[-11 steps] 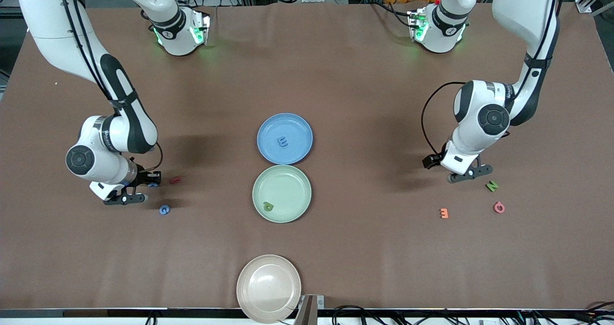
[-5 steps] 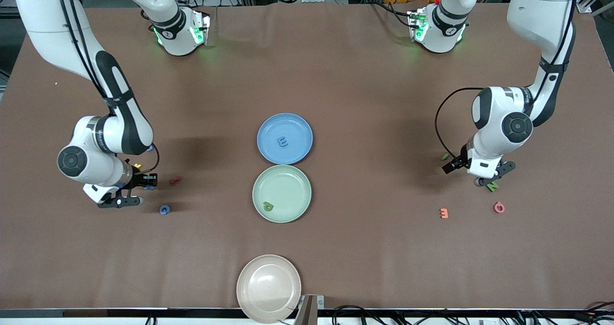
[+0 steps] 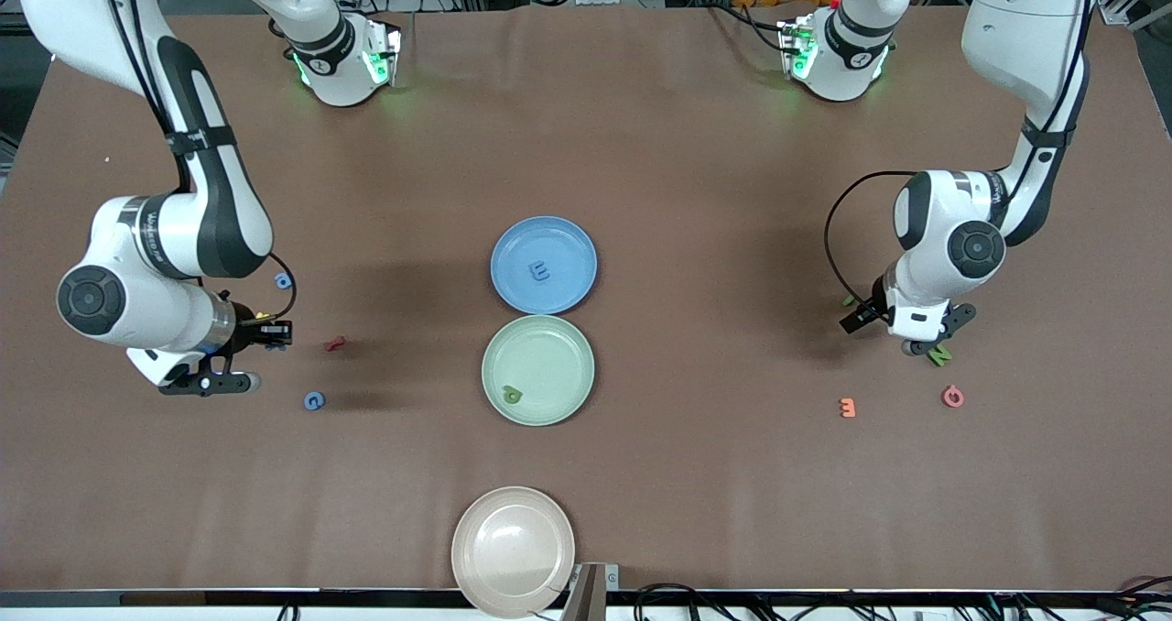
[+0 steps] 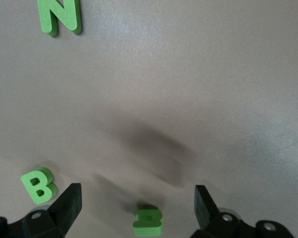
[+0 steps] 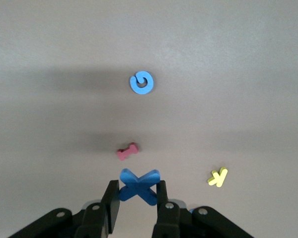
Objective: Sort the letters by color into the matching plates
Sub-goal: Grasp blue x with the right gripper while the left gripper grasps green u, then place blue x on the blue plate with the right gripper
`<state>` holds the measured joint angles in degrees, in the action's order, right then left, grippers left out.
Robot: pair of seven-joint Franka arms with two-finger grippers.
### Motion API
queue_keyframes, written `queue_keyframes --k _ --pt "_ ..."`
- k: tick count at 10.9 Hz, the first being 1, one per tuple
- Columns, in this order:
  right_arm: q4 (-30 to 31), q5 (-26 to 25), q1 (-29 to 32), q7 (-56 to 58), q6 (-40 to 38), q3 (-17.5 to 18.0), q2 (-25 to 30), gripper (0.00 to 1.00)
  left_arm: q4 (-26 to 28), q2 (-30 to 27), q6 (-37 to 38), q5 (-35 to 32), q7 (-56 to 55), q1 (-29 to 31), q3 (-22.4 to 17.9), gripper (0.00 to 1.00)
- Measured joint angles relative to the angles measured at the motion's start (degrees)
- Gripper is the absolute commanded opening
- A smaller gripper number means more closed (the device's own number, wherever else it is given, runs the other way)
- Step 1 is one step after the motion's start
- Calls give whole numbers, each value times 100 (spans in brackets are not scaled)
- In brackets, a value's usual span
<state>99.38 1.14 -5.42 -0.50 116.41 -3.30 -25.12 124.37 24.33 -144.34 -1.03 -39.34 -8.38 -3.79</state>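
My right gripper (image 5: 137, 191) is shut on a blue X (image 5: 139, 186) and holds it above the table at the right arm's end (image 3: 212, 374). Under it lie a blue G (image 5: 141, 83) (image 3: 314, 401) and another blue letter (image 3: 283, 280). My left gripper (image 4: 137, 201) is open over a small green letter (image 4: 149, 221) that lies between its fingers. A green B (image 4: 38, 185) and a green N (image 4: 60, 16) (image 3: 939, 355) lie close by. The blue plate (image 3: 568, 241) holds a blue E (image 3: 541, 272). The green plate (image 3: 549, 355) holds a green letter (image 3: 513, 394).
A red letter (image 3: 335, 343) and a yellow letter (image 5: 218, 176) lie near my right gripper. An orange letter (image 3: 848, 408) and a pink letter (image 3: 953, 396) lie near my left gripper (image 3: 925, 344). A beige plate (image 3: 513, 551) sits at the table edge nearest the front camera.
My right gripper has risen with the blue X and drawn toward the right arm's end, uncovering a blue letter. My left gripper has shifted toward the green N and come low over the green letters.
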Motion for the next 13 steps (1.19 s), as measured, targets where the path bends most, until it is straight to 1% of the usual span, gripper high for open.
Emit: queue_keyframes --k 2,3,5,8,9,12,13 --pt "-99 19 -244 -505 -66 110 5 0 15 16 0 0 -26 -5 8 100" --pt "-117 29 -431 -910 -66 251 4 0 29 21 0 0 -32 -7 16 100" --pt "-153 30 -798 -1810 -66 668 4 0 48 27 0 0 -119 -11 83 100" --pt "-165 30 -940 -2649 -74 1316 4 0 89 32 0 0 -235 -19 261 100" --pt "-163 31 -1055 -2876 -91 1434 2 0 126 35 -30 0 -237 -20 276 100" --pt "-51 29 -1699 -3467 -80 1485 -28 0 347 50 -381 0 -237 -12 276 100" --pt "31 26 -1899 -3644 -3 1488 -51 0 386 54 -431 0 -237 -11 276 89"
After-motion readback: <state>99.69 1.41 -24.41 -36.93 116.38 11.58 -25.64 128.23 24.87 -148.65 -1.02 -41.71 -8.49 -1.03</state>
